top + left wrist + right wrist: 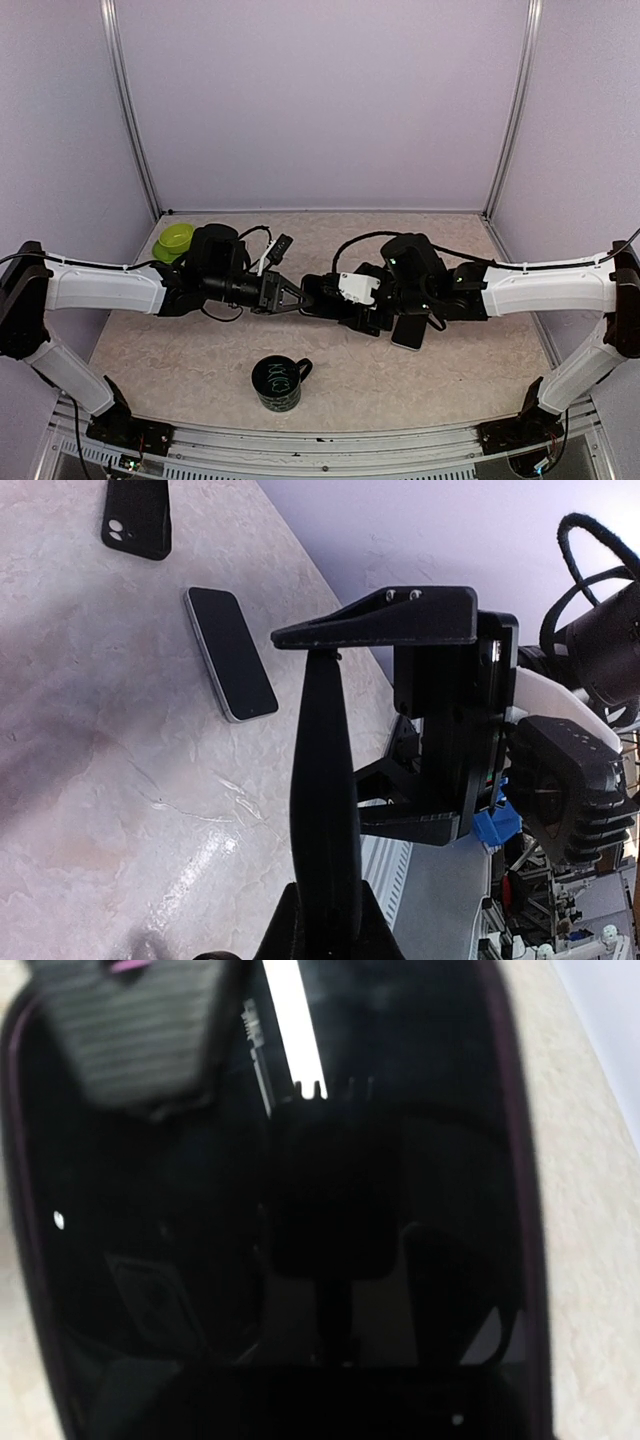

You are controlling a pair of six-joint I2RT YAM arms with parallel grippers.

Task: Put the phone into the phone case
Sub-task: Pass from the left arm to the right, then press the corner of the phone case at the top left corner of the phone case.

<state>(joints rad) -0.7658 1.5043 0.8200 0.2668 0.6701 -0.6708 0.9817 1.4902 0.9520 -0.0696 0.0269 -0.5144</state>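
My left gripper [296,296] [325,905] is shut on one end of a thin black phone [318,295] [322,760], seen edge-on in the left wrist view. Its glossy screen [300,1210] fills the right wrist view, with a dark purplish rim around it; whether that rim is a case I cannot tell. My right gripper [342,303] reaches at the phone's face. Its fingers [400,620] stand wide apart on either side of the phone, and grip it by its edges. A black phone case [137,515] with camera holes lies on the table.
A second phone [408,331] [230,652] with a silver edge lies screen up under the right arm. A black mug [277,383] stands near the front edge. At the back left are a green bowl [175,240] and a second green dish.
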